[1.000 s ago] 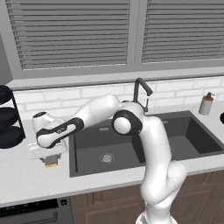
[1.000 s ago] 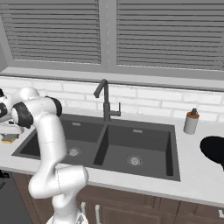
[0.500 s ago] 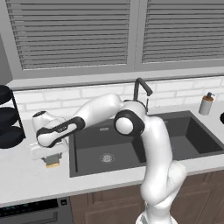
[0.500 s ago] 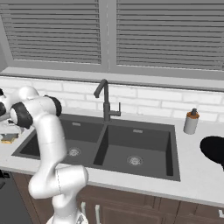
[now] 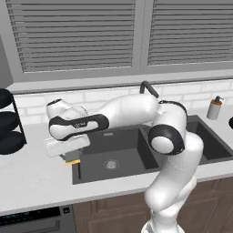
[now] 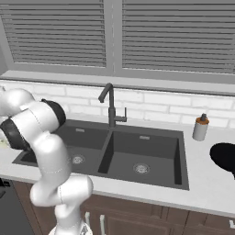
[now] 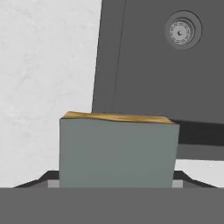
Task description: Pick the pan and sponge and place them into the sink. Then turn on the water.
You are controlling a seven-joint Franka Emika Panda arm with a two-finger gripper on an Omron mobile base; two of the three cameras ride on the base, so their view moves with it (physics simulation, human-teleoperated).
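The sponge (image 7: 118, 151) is up off the desk (image 5: 32, 177)! A second ago it sat low beside the sink's left rim; now the claw (image 5: 72, 157) has lifted it, and it hangs just over that rim at the left edge of the sink (image 5: 123, 154). The claw is clenched on the sponge: in the hand view the grey-green block sits right between the fingers, yellow layer at the far end, with the left basin and its round drain (image 7: 182, 31) beyond. That puts the first item nearly over its target. My read: a short carry inward, then release. The pan (image 6: 225, 158) waits at the desk's far right edge, faucet (image 6: 110, 103) untouched, no water running.
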